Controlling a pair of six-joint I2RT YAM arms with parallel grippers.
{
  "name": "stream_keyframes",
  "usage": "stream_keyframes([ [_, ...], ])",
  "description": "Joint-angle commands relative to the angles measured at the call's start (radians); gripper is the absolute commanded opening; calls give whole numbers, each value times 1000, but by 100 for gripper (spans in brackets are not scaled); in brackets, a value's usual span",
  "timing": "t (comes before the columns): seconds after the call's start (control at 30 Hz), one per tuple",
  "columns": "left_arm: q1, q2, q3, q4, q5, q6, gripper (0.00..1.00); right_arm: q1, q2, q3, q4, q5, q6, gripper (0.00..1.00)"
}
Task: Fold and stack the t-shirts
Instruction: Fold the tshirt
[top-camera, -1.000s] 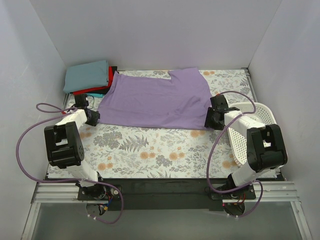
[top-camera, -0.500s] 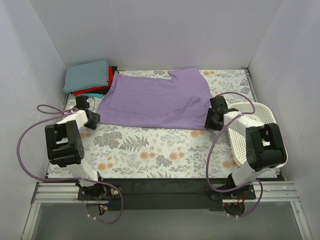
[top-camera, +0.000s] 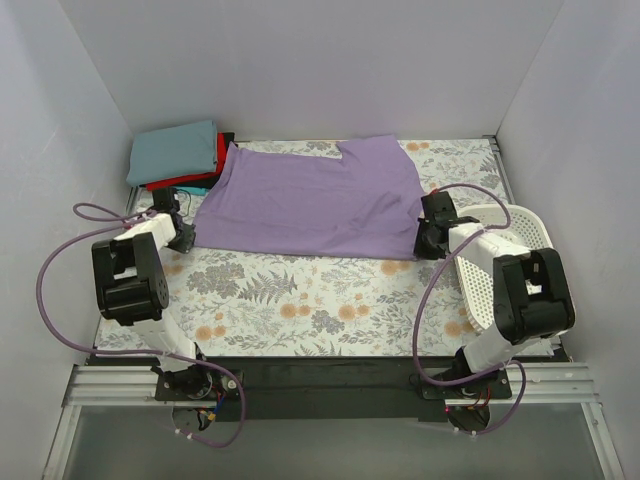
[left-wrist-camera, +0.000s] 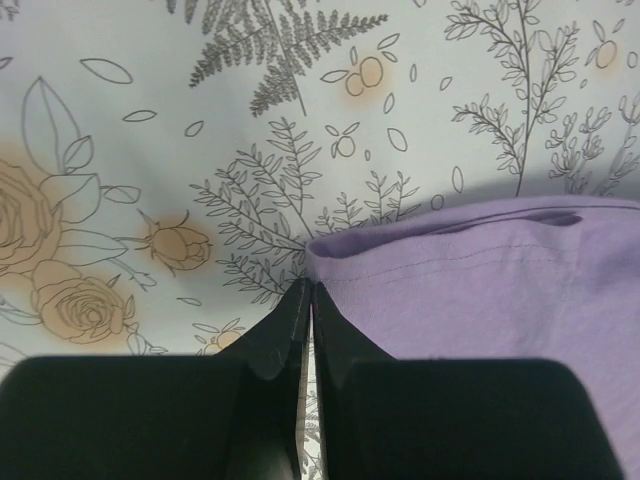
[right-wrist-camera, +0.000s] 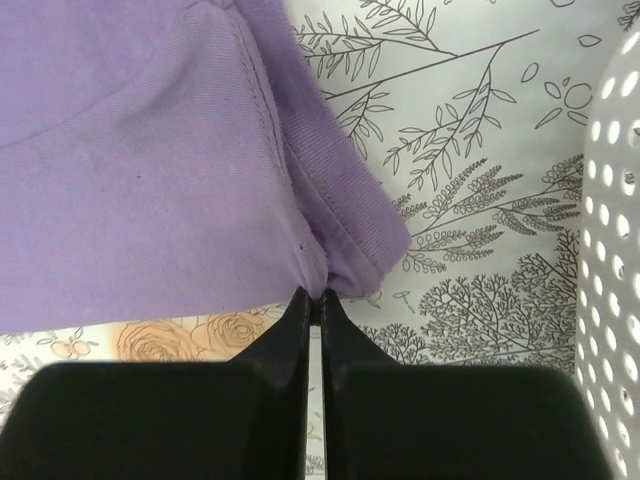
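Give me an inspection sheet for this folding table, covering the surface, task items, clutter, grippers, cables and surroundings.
Surface: floral-print tablecloth, lying flat; no spills seen.
Job's things: lavender cloth t-shirt spread out across the back of the table; stack of folded t-shirts, grey-blue on top with red beneath, in the far left corner.
Clutter: white plastic mesh basket at the right edge; contents cannot be told.
Grippers: left gripper shut on the t-shirt's near left corner; right gripper shut on its near right corner.
Cables: purple cables loop loosely beside each arm.
Surroundings: plain white walls on three sides; nothing else seen.
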Motion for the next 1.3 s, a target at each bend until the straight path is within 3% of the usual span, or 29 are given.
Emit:
stream_keyframes([
  [0.0,6,-60,30,-97,-84,-1,0,-7,-132,3,-47,-31,-4,1],
  [0.77,75,-623,-301,-260,-130,-18,0,-23,-849,-279,-363,-218,157,1],
  [0.87,78,-666,-325,-262,-127,-8,33,-21,-901,-312,-394,-238,163,23],
  [0.9,80,-686,-322,-262,-124,-2,47,-23,-921,-313,-399,-244,162,38],
  [1.0,80,-704,-303,-226,-48,72,52,-23,-921,-277,-400,-215,141,55],
  [1.13,69,-715,-277,-108,130,155,49,-7,-781,-174,-342,-207,91,56],
  [1.23,-15,-697,-248,-27,227,198,48,45,-656,-73,-279,-120,71,56],
  [1.27,-103,-671,-237,-3,229,207,48,55,-624,-47,-265,-102,59,56],
])
